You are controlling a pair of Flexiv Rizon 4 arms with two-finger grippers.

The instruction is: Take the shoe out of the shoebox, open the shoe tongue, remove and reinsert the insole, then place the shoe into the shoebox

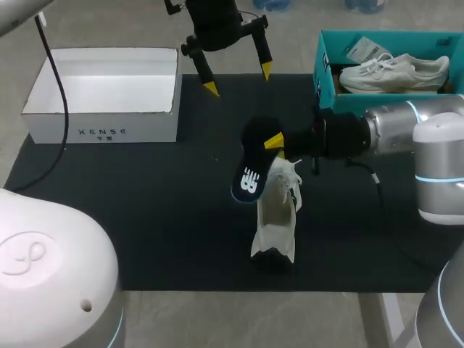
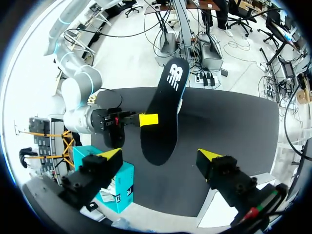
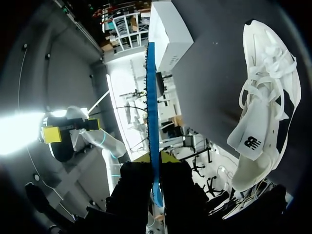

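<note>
Closest to the right wrist camera, the dark insole point(image 3: 151, 97) is seen edge-on, pinched between the two fingers of the right gripper point(image 3: 155, 158), which is closed on it. From the head camera, the insole point(image 1: 250, 170) hangs tilted in the air above the black mat point(image 1: 145, 203), logo side facing out. The right gripper point(image 1: 275, 141) grips it by its side edge, near the middle of its length.

The white shoe point(image 1: 279, 210) lies on the mat just beneath and beside the insole, with loose laces and its mouth spread open. Whether the insole touches the shoe cannot be told.

The insole appears to be out of the shoe, so the removal step looks done and reinsertion is in hand. The next move calls for lining up the insole's toe end with the shoe's opening and sliding it in. The shoe may need steadying.

The right arm reaches in level from the right, wrist turned sideways. The left gripper point(image 1: 238, 80) hovers over the far edge of the mat, pointing down, fingers spread wide and holding nothing. The white shoebox point(image 1: 101, 130) sits open at the far left, well apart from the shoe. A teal box point(image 1: 326, 76) with pale shoes sits at the far right.
</note>
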